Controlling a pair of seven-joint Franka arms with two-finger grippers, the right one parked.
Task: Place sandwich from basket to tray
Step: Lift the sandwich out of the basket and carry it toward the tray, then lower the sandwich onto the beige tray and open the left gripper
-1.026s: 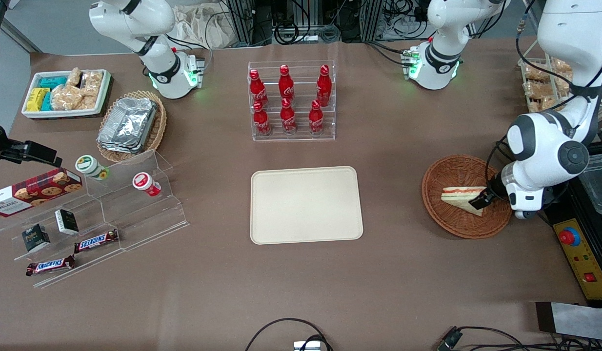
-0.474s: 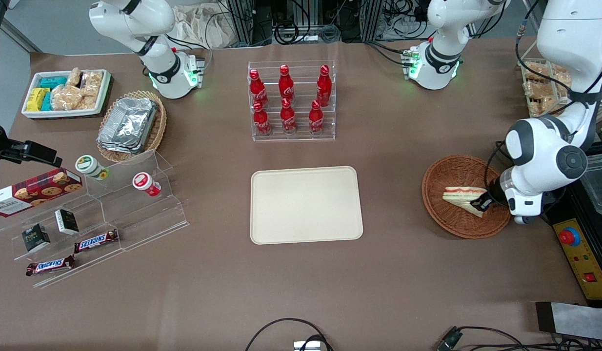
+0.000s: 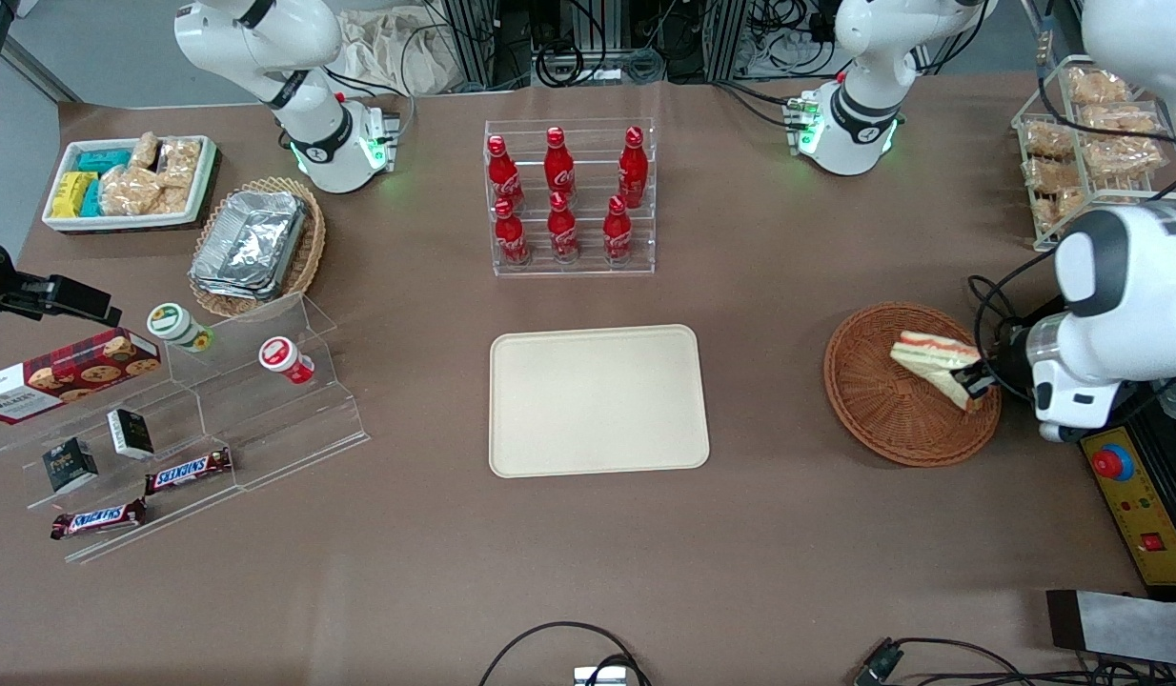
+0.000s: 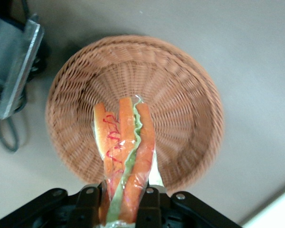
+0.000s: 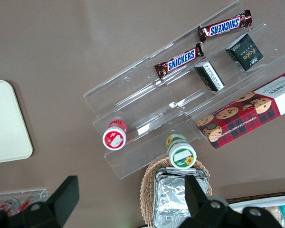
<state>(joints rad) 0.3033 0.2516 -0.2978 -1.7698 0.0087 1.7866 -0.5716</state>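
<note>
Already, in the front view, the gripper (image 3: 979, 383) had risen and drawn back toward the working arm's end, carrying the sandwich (image 3: 934, 364) up off the round wicker basket (image 3: 883, 419); the cream tray (image 3: 598, 400) lay bare, well apart. From the left wrist, both fingers (image 4: 149, 202) pinched the wrapped sandwich (image 4: 126, 152) above the basket (image 4: 190, 104), so transfer seemed next.

Sandwich (image 3: 934, 365), triangular wedge, clamped in the end effector (image 3: 979, 384), raised above the reddish-brown wicker basket (image 3: 883, 419). Cream tray (image 3: 598, 400) lies bare, well apart from the basket.
</note>
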